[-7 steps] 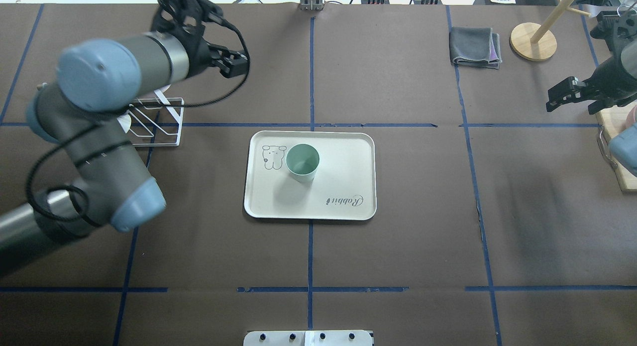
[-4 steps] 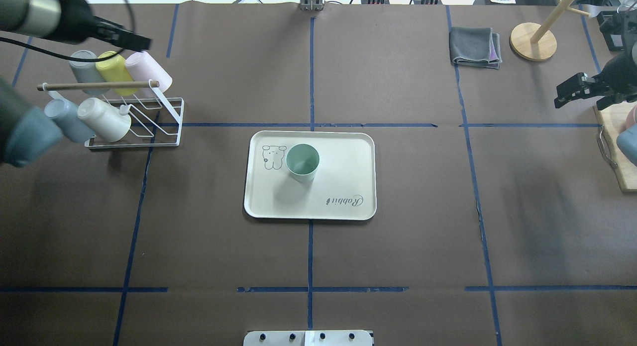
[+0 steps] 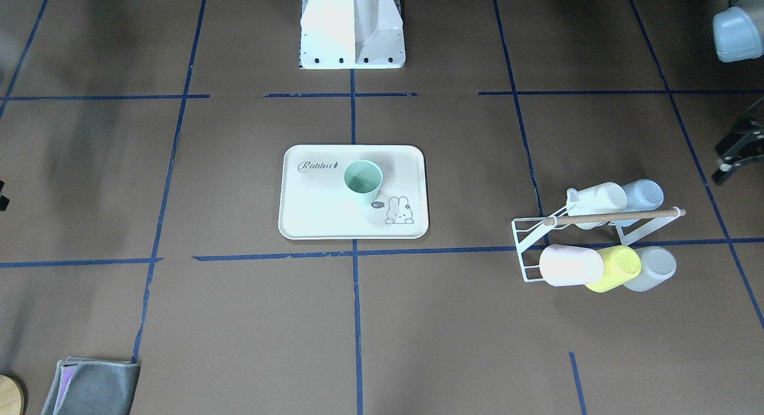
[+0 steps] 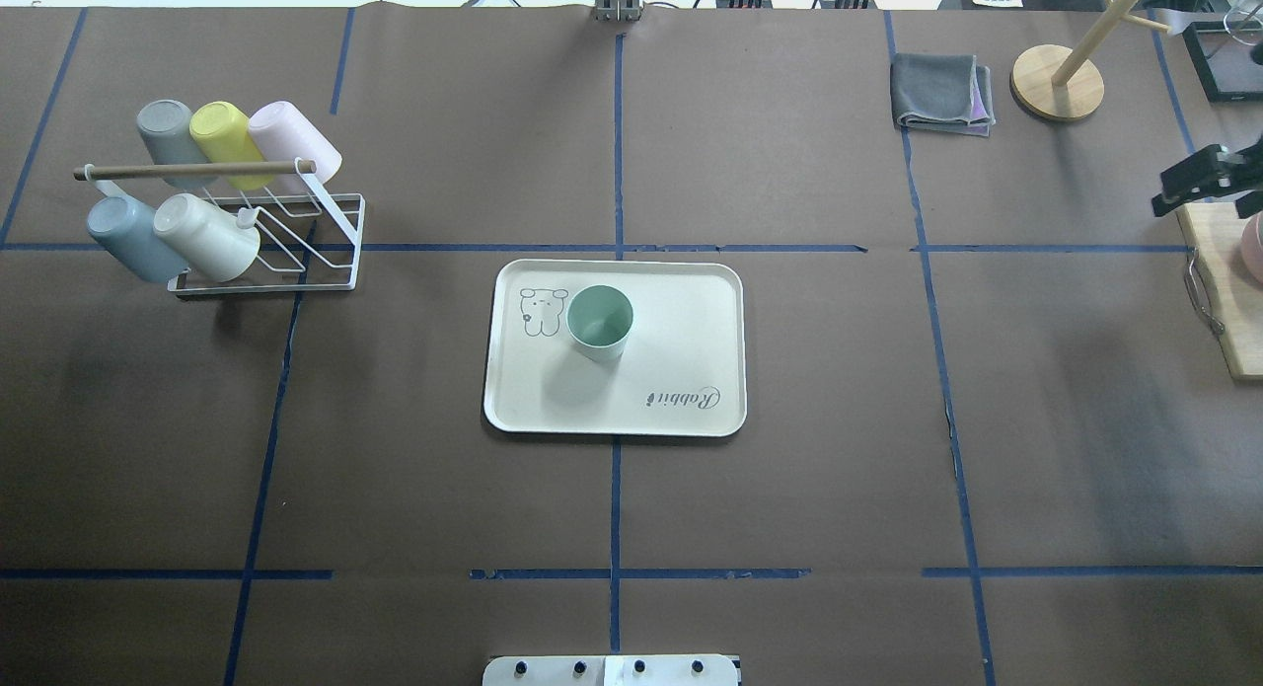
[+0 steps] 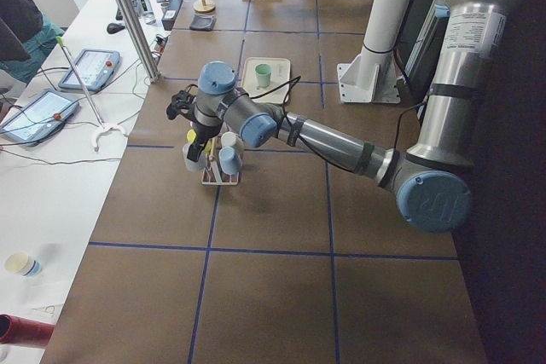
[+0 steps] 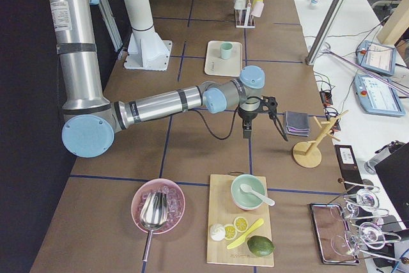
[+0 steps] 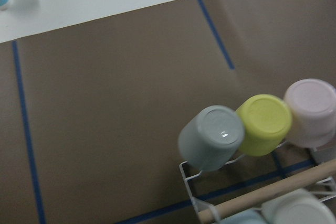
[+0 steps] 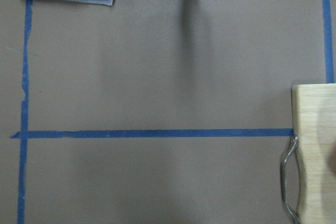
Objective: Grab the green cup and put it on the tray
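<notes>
Green cup [image 4: 599, 322] upright on tray [image 4: 681, 311], beside bunny drawing [image 4: 541, 311]; I judge placement done. Left gripper [image 3: 729, 158] well off tray, past rack [image 3: 531, 248], jaws look parted, empty. Right gripper [image 4: 1184, 183] same, opposite side. I'd park arms wide, no passes over tray.

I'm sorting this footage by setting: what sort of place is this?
Most likely a robotics lab bench staged with kitchenware: a table gridded in blue tape, teach pendants on the side desk, and the robot's left arm reaching over a cup rack.
</notes>
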Robot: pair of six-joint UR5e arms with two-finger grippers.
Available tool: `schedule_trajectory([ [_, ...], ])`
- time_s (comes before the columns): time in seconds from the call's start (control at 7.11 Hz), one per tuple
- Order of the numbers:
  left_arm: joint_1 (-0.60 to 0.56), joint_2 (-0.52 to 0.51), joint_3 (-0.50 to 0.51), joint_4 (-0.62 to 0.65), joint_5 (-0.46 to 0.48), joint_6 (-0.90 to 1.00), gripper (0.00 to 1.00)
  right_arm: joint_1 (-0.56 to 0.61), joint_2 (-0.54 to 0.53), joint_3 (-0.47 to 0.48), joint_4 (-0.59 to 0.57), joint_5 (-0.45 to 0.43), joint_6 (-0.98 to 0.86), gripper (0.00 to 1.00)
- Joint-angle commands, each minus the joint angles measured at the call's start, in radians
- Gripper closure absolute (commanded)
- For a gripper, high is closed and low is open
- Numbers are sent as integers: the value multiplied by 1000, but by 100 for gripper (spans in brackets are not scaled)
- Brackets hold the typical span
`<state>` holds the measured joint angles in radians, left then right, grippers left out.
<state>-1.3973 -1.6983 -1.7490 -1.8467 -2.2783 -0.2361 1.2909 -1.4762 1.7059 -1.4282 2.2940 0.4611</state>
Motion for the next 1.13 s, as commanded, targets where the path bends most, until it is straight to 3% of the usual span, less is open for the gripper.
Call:
schedule_trajectory([
  [0.0, -127, 22, 54, 178, -9, 228, 0, 150, -22, -102, -3, 77, -263, 0],
  [0.28, -178, 45, 71, 297, -9, 395, 0, 252, -27, -123, -73, 101, -424, 0],
  [0.56, -184, 120, 63, 303, -12, 403, 0, 307, -16, -117, -232, 98, -561, 0],
  [0.98, -184, 135, 95, 412, -42, 409, 0, 307, -27, -106, -227, 90, -541, 0],
])
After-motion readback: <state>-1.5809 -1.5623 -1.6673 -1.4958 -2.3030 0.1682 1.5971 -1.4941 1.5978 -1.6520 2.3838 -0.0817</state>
